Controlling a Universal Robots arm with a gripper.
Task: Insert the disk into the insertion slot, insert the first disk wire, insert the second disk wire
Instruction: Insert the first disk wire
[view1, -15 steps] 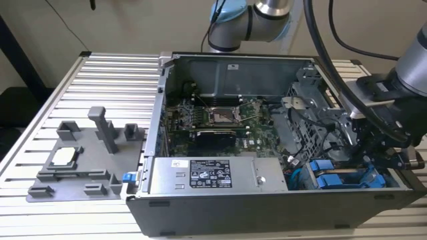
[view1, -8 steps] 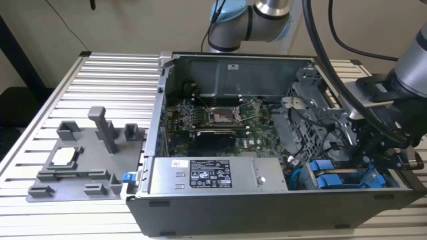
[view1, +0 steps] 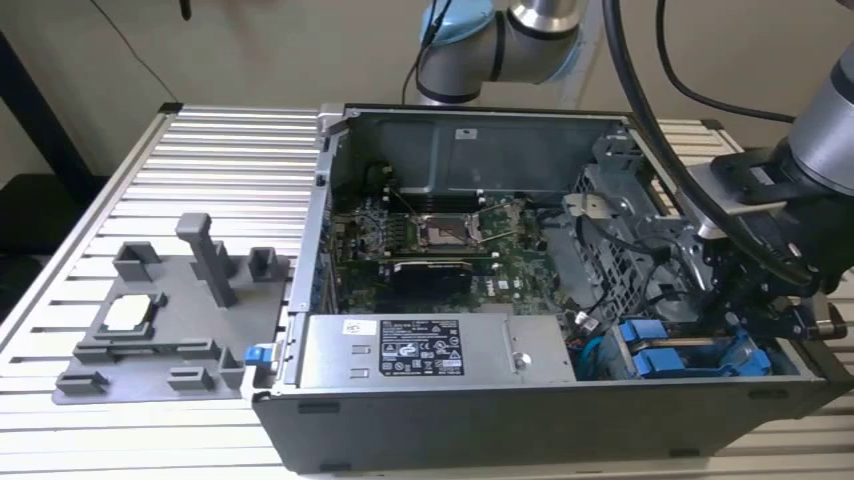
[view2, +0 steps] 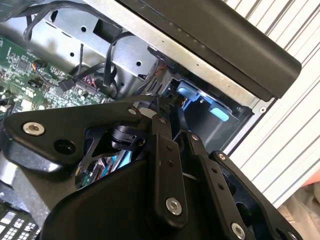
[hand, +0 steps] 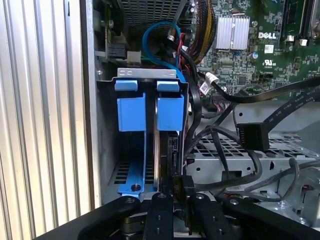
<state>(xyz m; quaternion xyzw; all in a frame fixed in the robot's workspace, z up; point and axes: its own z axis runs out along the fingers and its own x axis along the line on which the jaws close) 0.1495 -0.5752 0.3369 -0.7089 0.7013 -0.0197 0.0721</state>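
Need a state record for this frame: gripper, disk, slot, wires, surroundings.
gripper: gripper at the drive cage, shut on black connector
disk: disk in its blue carrier, sitting inside the insertion slot
wire: held connector is at the disk's near end; whether it is seated cannot be told
loose cable: second black plug lies free over the cage
case: open PC case on slatted table
other: grey fixture plate on the exterior view's left
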